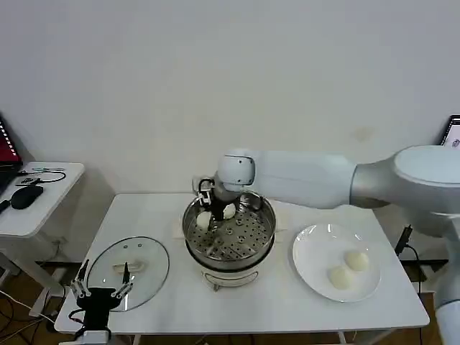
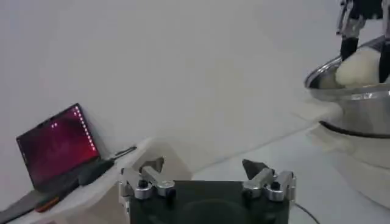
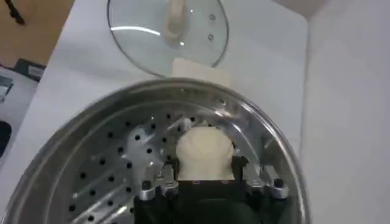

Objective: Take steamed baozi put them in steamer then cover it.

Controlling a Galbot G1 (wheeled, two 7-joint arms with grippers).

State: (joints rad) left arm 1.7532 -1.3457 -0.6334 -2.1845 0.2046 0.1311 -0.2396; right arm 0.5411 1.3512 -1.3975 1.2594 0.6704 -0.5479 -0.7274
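Baozi number 2 (image 3: 205,152) sat clamped between the fingers of my right gripper (image 1: 218,203), which I had reached in over the rear left part of the steamer (image 1: 228,237). My right wrist view showed the bun pinched from both sides, just above the perforated tray (image 3: 109,164), though I could not tell whether it touched the metal. 1 bun (image 1: 205,221) lay loose on the tray at the back, just right of the held one. 2 more buns (image 1: 347,269) rested near each other on the white plate (image 1: 307,251) to the right of the steamer, on the white table (image 1: 287,309). The cover (image 1: 128,264) lay flat on the table to the left of the steamer, apart from it, handle up.

My left gripper (image 1: 99,291) hung at the table's front left edge, just in front of the cover, its 2 fingers (image 2: 149,176) spread wide with nothing between them. From that wrist I saw the steamer's shiny rim and the held bun (image 2: 365,67) farther off, and a laptop (image 2: 58,146) with a red screen on the side table (image 1: 43,194).
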